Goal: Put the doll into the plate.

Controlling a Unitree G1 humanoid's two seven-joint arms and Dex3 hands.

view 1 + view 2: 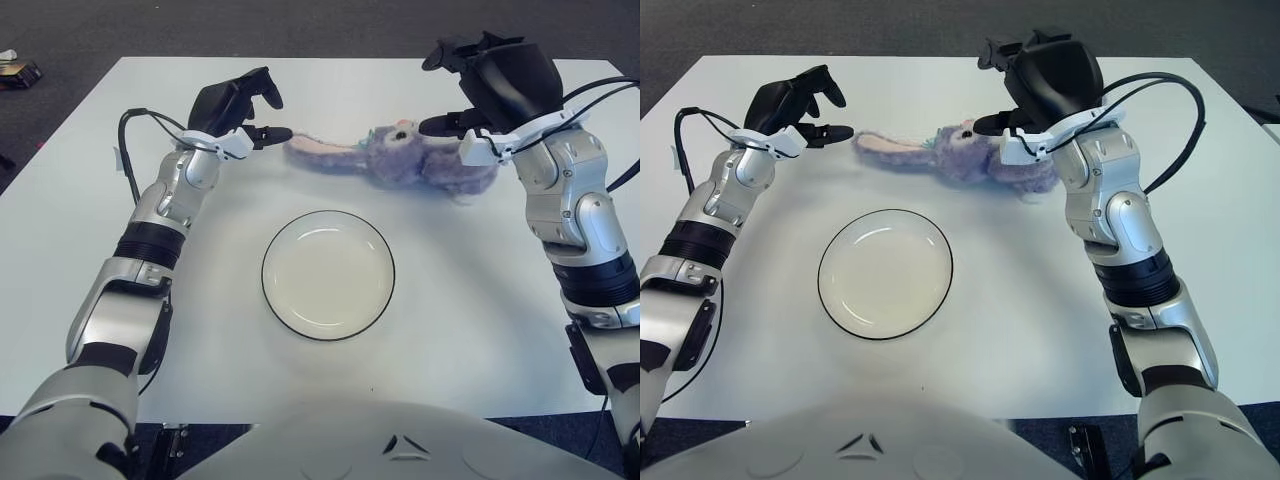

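Our right hand (470, 95) sits over the bunny doll (420, 160) with its fingers apart, our left hand (243, 108) waits nearly closed by the ears, and the floppy bunny may slip before the plate (328, 274) if we grab loosely.

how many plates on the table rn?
1. A single white plate with a dark rim sits at the table's centre, nearer the robot than the purple bunny doll, with nothing in it. No others visible.
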